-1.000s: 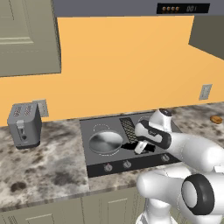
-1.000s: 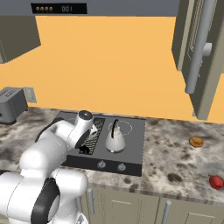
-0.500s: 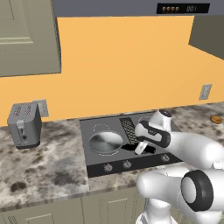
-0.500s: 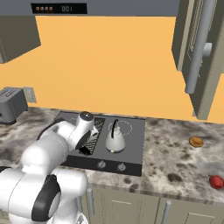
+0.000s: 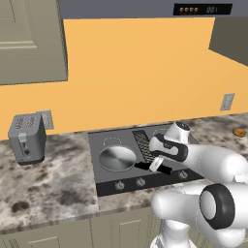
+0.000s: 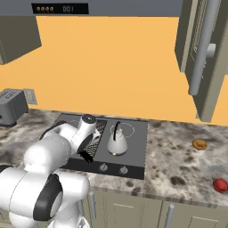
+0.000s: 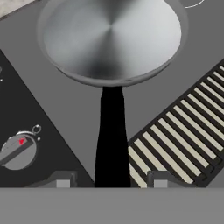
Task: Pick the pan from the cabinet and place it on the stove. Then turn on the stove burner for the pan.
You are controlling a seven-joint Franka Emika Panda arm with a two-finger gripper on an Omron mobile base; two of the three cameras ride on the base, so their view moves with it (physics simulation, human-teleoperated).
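Left base view: the pan [image 5: 116,158] sits flat on the stove [image 5: 111,178] over the front-left burner, its black handle running right toward the gripper [image 5: 156,165], which hangs low at the handle's far end. A toaster [image 5: 27,138] stands on the worktop [image 5: 48,184] well to the left. Judgement: the placing step is ending and the burner step comes next. Right base view: the arm bends down over the stove [image 6: 133,156] with the gripper [image 6: 87,156] at the front edge; a kettle [image 6: 117,140] occupies the burner just to the right, and the knobs [image 6: 103,167] line the front strip. Hand view: the pan [image 7: 111,37] lies straight ahead, its handle passing back between the two finger tips [image 7: 61,179], with visible gaps on either side, so the gripper [image 7: 111,181] reads as released around the handle, not clamped. A knob [image 7: 17,151] with a red mark lies at lower left, beside the handle. The next move calls for drawing clear of the handle without nudging the pan, then turning the knob that serves this burner; which one that is cannot be confirmed here.
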